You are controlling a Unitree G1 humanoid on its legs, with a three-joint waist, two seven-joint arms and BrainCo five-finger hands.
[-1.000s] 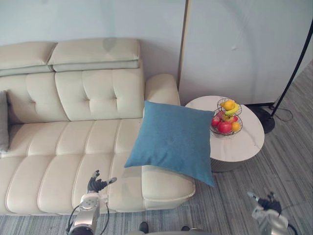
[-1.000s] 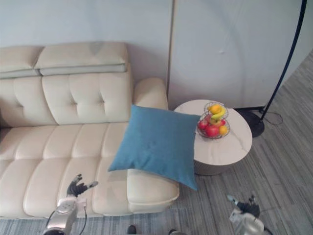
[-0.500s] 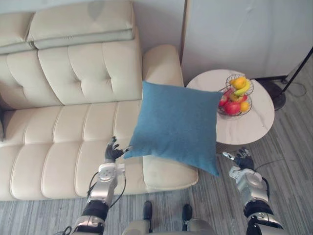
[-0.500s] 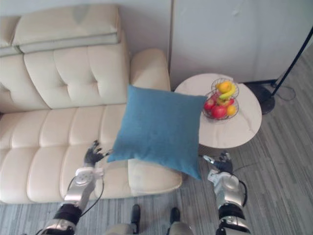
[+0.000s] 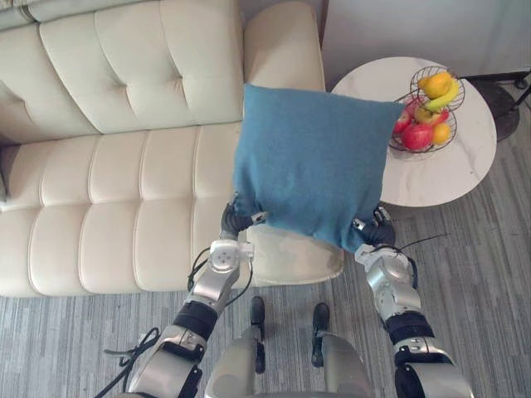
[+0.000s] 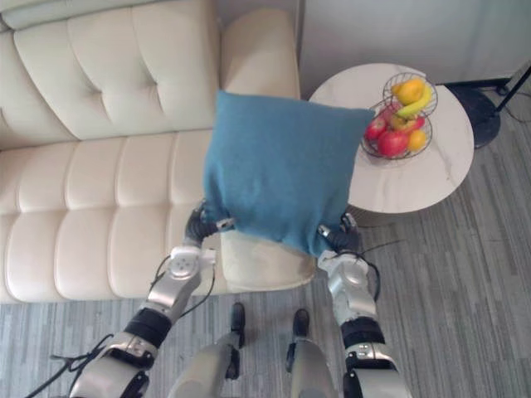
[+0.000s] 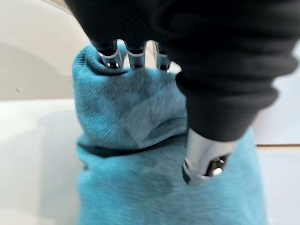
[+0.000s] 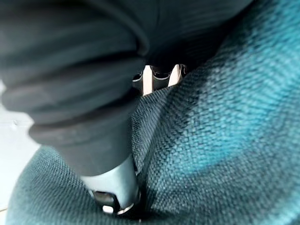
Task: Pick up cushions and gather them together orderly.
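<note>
1. The blue cushion (image 5: 311, 166) is on the sofa (image 5: 116, 166) and held between the two hands, with its broad face turned up toward the head camera.
2. It lies on the sofa's right end. It covers part of the armrest and the seat's front corner, and its right edge overlaps the near rim of the round table (image 5: 452, 178).
3. The left hand (image 5: 236, 221) is at the cushion's lower left corner. In its wrist view the fingers (image 7: 111, 58) are curled over a bunched fold of the blue cloth, and the thumb (image 7: 206, 157) presses the cloth from the other side, so the corner is pinched.
4. The right hand (image 5: 375, 231) is at the lower right corner. In its wrist view the fingers (image 8: 157, 77) are close together and tucked behind the cloth. The thumb (image 8: 112, 187) bears down on the near face — a pinch here too.
5. The cushion's top edge slopes a little, with the left corner higher than the right. The cloth sags slightly between the hands.
6. The sofa is cream and tufted, and its seat is bare where it shows beside the cushion.
7. On the table, well apart from the hands, stands a wire basket (image 5: 431, 104) of fruit — red apples below, oranges and a banana above.
8. Grey striped floor (image 5: 489, 274) lies in front of the sofa and around the table.
</note>
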